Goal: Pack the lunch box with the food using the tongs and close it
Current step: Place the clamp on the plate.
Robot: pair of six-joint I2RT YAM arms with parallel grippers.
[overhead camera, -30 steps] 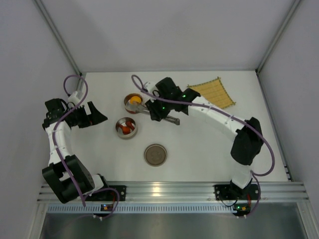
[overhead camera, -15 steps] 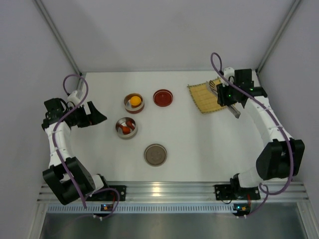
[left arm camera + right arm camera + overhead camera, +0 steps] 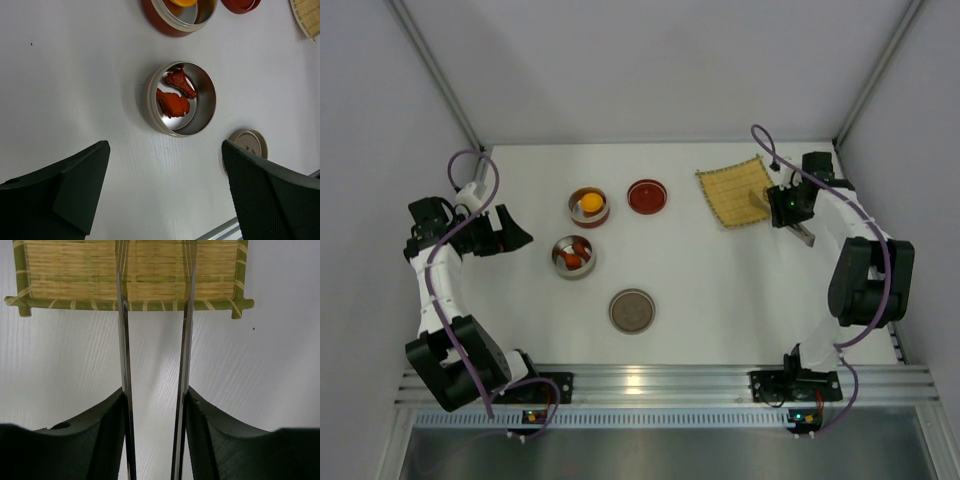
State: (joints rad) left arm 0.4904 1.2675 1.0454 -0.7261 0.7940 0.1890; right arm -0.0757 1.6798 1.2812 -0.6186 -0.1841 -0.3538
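The food lies in two tins of the lunch box: an orange ball [image 3: 589, 202] in the red-walled tin [image 3: 574, 207], and two red-brown lumps [image 3: 173, 101] in the silver tin [image 3: 150, 100], which also shows in the top view [image 3: 560, 262]. My right gripper [image 3: 784, 206] hovers at the mat's right edge, shut on the tongs [image 3: 123, 340]. Their two thin arms press against its pads and reach out over the bamboo mat [image 3: 75, 270]. My left gripper [image 3: 164, 150] stands open left of the tins, with nothing between its fingers.
A red lid [image 3: 648, 196] lies right of the ball's tin. A beige lid [image 3: 632, 311] rests near the front centre. The yellow mat [image 3: 735, 190] is at the back right. Side walls and corner posts close in the table.
My right arm has swung from the tins in the middle over to the mat at the far right, carrying the tongs. The left arm has not moved.
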